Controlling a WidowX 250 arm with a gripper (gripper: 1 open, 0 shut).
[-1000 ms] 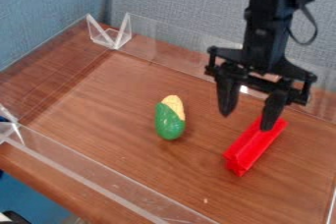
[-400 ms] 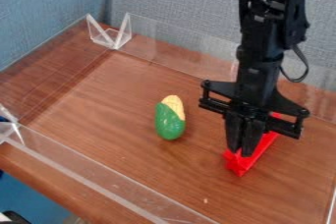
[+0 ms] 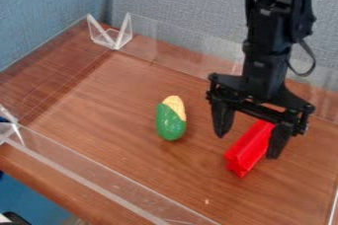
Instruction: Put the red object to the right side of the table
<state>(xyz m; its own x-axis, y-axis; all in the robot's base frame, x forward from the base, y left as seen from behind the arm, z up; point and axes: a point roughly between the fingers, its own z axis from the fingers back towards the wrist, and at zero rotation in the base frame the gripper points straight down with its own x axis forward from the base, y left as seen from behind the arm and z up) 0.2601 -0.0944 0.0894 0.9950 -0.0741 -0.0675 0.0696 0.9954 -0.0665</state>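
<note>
The red object (image 3: 248, 152), a ridged red block, lies flat on the wooden table (image 3: 93, 101) at the right, near the front. My gripper (image 3: 251, 144) hangs straight down over it on the black arm. It is open, with one finger (image 3: 220, 120) to the block's left and the other (image 3: 282, 138) to its right. The fingers straddle the block without gripping it, and its far end is partly hidden behind them.
A green-and-yellow toy corn (image 3: 172, 118) rests left of the block, mid-table. Low clear acrylic walls (image 3: 79, 178) border the tabletop, with a folded clear piece (image 3: 111, 32) at the back left corner. A grey-blue panel stands behind.
The gripper came down from above the block and closed over it. Its jaws have now spread wide again, and the block lies in much the same spot.
</note>
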